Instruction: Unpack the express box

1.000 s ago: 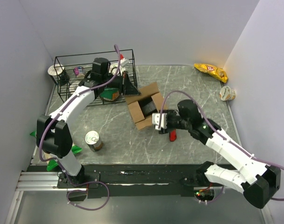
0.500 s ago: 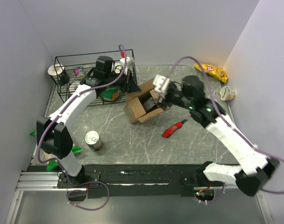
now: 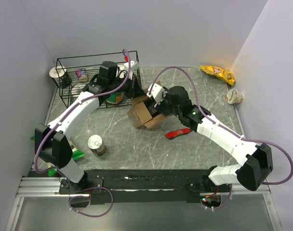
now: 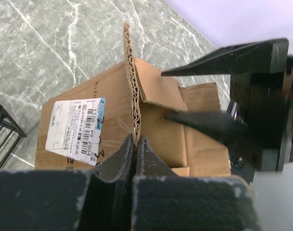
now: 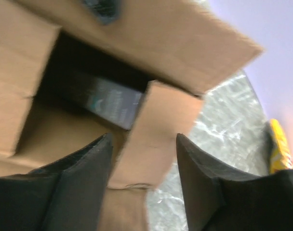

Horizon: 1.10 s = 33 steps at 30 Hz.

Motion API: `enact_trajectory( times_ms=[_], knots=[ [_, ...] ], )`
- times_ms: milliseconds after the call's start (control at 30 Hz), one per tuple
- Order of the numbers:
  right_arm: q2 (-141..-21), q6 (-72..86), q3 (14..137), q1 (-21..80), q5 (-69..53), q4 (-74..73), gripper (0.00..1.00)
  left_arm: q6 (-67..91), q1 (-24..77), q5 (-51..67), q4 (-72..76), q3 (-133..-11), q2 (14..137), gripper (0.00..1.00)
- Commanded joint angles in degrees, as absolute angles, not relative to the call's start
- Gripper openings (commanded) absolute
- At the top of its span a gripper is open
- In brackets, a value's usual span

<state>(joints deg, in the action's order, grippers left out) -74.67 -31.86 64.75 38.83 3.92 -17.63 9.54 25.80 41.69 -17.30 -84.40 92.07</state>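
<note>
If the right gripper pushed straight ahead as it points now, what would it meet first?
Probably the box: its short flap sits between the right gripper's open fingers; depth is unclear.

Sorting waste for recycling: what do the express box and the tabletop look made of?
The express box: brown corrugated cardboard, matte; a flap's cut edge shows wavy fluting. The tabletop: grey with white veins, smooth; marble or a printed laminate, cannot tell.
</note>
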Motion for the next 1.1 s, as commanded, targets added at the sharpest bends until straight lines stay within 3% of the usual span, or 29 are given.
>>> enact_trajectory(
  times_ms=[0, 200, 367, 600, 867, 1067],
  knots=[
    [-72.1, -30.1, 68.2, 36.0, 6.3, -14.3, 0.51, 9.8, 25.8, 41.1, -16.1, -83.4, 90.6, 0.01],
    [-72.9, -28.9, 69.8, 31.1, 3.2, -16.6, 0.46, 9.3, 25.8, 42.1, -16.2, -83.3, 91.0, 0.01],
    [-74.8, -21.7, 72.1, 24.6, -6.8, -20.4, 0.41, 9.1, 25.8, 42.6, -16.1, -83.2, 91.1, 0.01],
    [-77.8, -17.8, 71.7, 22.0, -19.1, -21.1, 0.44, 9.8, 25.8, 44.2, -15.3, -83.7, 91.9, 0.01],
    [-79.1, -19.9, 74.2, 19.0, -22.1, -24.9, 0.47, 9.3, 25.8, 46.1, -14.9, -84.2, 93.0, 0.01],
    [-82.2, -0.1, 72.1, 7.5, -46.6, -20.9, 0.38, 5.8, 25.8, 47.6, -17.5, -84.8, 93.3, 0.01]
  ],
)
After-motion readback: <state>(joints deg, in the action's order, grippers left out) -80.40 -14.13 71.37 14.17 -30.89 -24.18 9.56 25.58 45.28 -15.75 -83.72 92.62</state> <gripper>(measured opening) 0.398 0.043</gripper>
